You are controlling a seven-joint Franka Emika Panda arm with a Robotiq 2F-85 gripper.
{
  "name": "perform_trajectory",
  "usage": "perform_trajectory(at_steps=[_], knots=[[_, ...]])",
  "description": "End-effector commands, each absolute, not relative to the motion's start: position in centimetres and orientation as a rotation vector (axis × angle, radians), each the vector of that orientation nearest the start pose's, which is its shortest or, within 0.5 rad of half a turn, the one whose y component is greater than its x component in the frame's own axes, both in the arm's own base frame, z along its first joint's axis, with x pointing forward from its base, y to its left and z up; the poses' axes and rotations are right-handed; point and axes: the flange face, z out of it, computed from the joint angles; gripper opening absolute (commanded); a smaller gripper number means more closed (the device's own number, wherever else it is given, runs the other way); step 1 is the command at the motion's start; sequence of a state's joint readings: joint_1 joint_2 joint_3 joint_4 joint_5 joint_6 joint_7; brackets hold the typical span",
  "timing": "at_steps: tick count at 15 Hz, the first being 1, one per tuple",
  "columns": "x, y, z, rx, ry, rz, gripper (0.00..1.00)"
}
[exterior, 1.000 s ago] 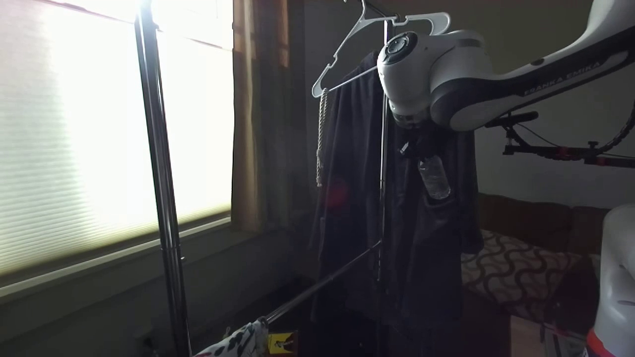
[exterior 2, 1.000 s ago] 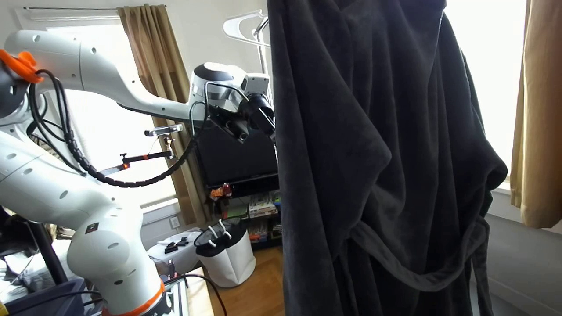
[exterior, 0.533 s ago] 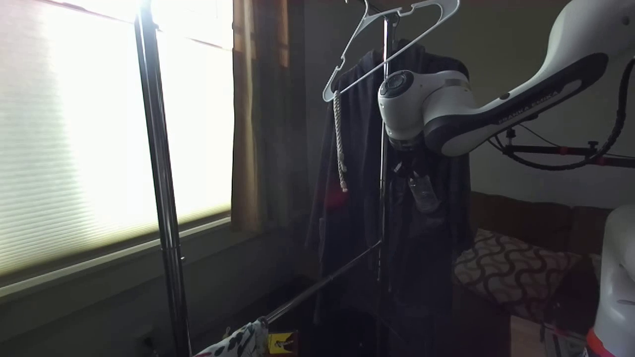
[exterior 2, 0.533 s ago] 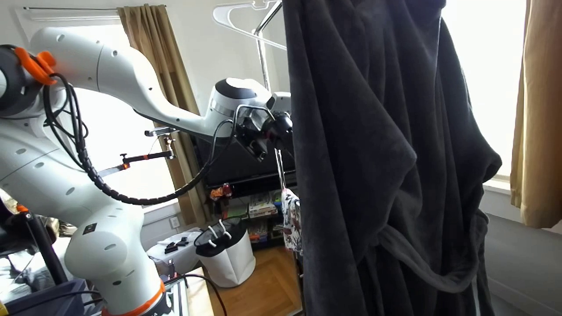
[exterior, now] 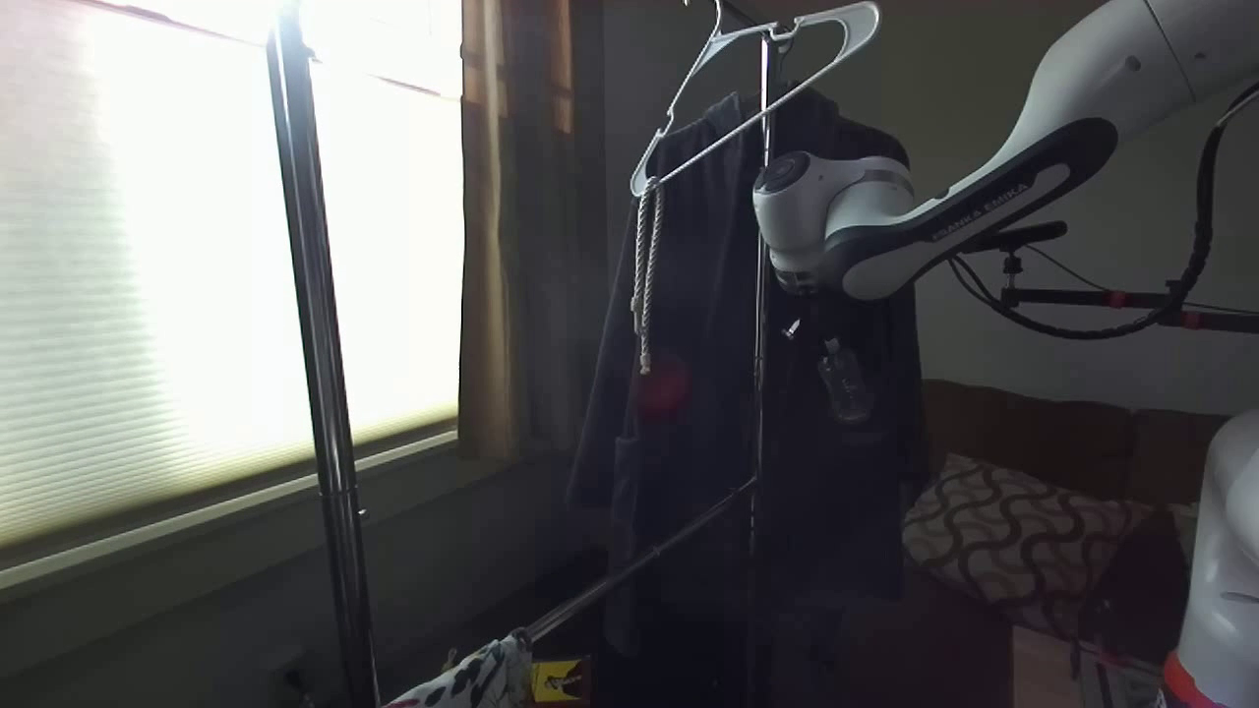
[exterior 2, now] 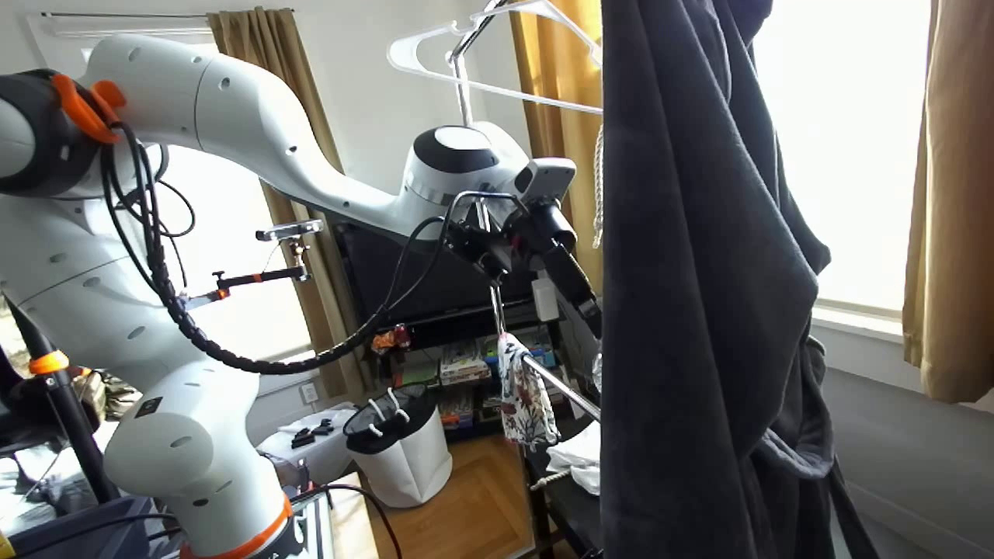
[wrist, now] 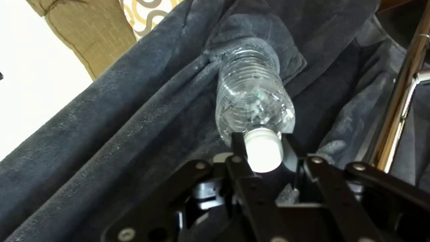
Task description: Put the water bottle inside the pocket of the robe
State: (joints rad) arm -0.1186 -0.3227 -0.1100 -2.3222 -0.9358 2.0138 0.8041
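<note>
The robe (exterior 2: 675, 310) seems loosely hung, so it could be pushed back if too much force is applied. The pocket (wrist: 257, 27) could be collapsed at its mouth if cloth is dragged downward. By the claw (wrist: 263, 146), the bottle (wrist: 253, 94) is apparently pinched at its white cap (wrist: 263, 154); its base looks tucked into the pocket's mouth, with most of the body outside, so it could be tipped out by early release. Seen and counted are one robe, one hanger (exterior 2: 497, 88), one pocket, one claw, one bottle, one cap.
</note>
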Motion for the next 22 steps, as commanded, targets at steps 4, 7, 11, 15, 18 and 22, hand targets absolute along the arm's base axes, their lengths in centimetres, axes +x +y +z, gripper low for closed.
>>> perform_trajectory(at_steps=[4, 7, 11, 15, 18, 22], knots=[[43.2, -18.9, 52.0, 2.118, -1.119, 0.282, 0.08], [42.8, -19.8, 52.7, 2.016, -1.296, 0.324, 0.08], [42.4, -20.5, 50.2, 2.065, -1.370, 0.052, 0.08], [42.3, -20.6, 48.5, 2.212, -1.491, -0.067, 0.08], [42.0, -20.6, 47.8, 2.279, -1.587, -0.131, 0.08], [41.0, -20.0, 49.0, 2.315, -1.676, -0.143, 0.64]])
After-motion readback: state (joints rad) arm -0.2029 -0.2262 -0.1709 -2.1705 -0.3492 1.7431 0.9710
